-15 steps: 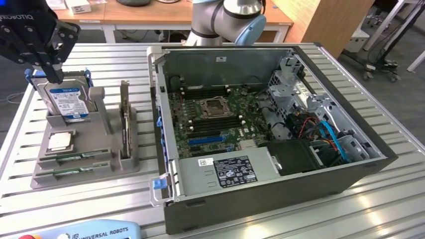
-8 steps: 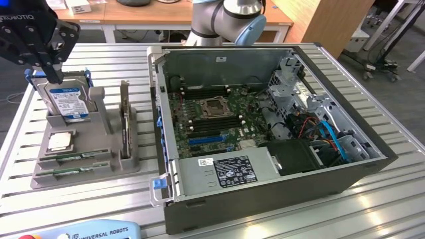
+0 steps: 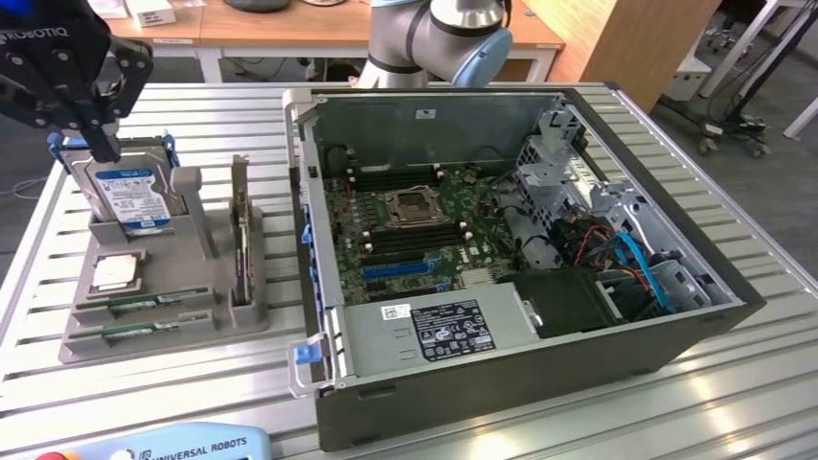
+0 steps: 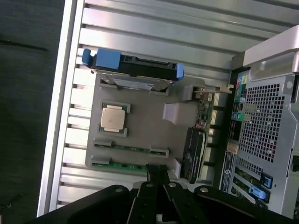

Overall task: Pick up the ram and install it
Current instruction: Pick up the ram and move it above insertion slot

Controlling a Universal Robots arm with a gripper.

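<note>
Plainly, the gripper hangs at the exterior view's left, high above the grey holder, its fingers pressed together and carrying nothing. Its tips hang well clear of the blue-labelled hard drive, which is upright in the holder; they only overlap its top edge from this angle. One ram stick lies flat in a slot at the holder's near end, and a second ram stick fills the slot just nearer. Between the drive and the sticks sits the square silver processor. On the exterior view's right of the holder, the open computer case lies on the slatted metal table, its motherboard facing up.

In the wrist view the closed fingertips appear near the second stick.
</note>
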